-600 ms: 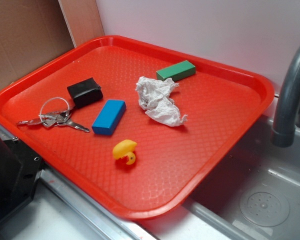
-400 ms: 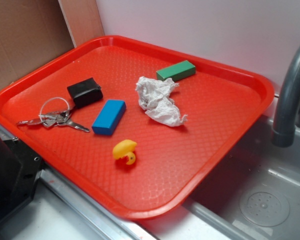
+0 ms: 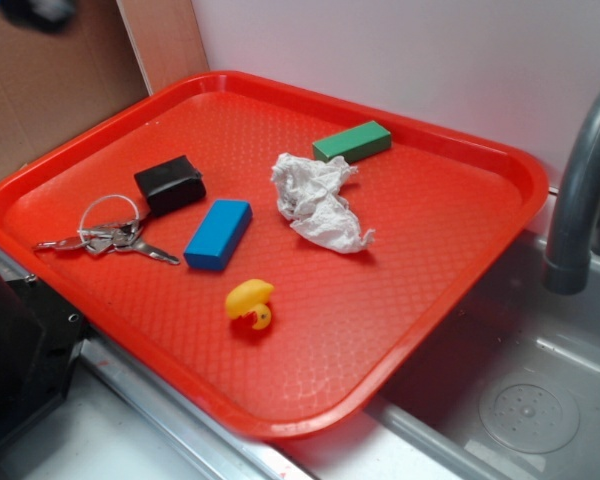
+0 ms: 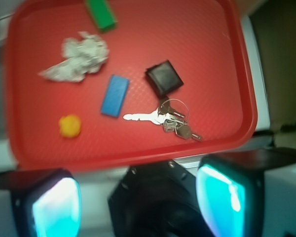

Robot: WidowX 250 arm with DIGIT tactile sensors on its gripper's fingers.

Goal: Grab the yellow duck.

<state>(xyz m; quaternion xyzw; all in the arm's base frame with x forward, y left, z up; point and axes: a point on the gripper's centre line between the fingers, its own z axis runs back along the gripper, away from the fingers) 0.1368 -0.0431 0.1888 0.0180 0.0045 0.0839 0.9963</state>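
1. One yellow duck point(image 3: 250, 303) lies alone near the tray's point(image 3: 500, 160) front edge, clear of everything, w/ bare tray all round.
2. Handling (judged): prob. light, hollow plastic or rubber, rounded and smooth, so likely slippery and may squirt out of a pinch. Best hold looks like across the fat body, pads low, not on the small orange end.
3. Gripper point(image 4: 138, 200): fingers point(image 4: 56, 207) spread wide apart, nothing between them. In the wrist view it hangs high, off the tray's near edge and well apart from the duck.
4. Count, going back: 1 blue block point(image 3: 219, 233), 1 key bunch point(image 3: 108, 238) on a ring, 1 black block point(image 3: 170, 183), 1 crumpled tissue point(image 3: 318, 201), 1 green block point(image 3: 352, 141) near the far edge.
5. Beside the tray: 1 grey tap point(image 3: 580, 190), 1 sink point(image 3: 525, 395).
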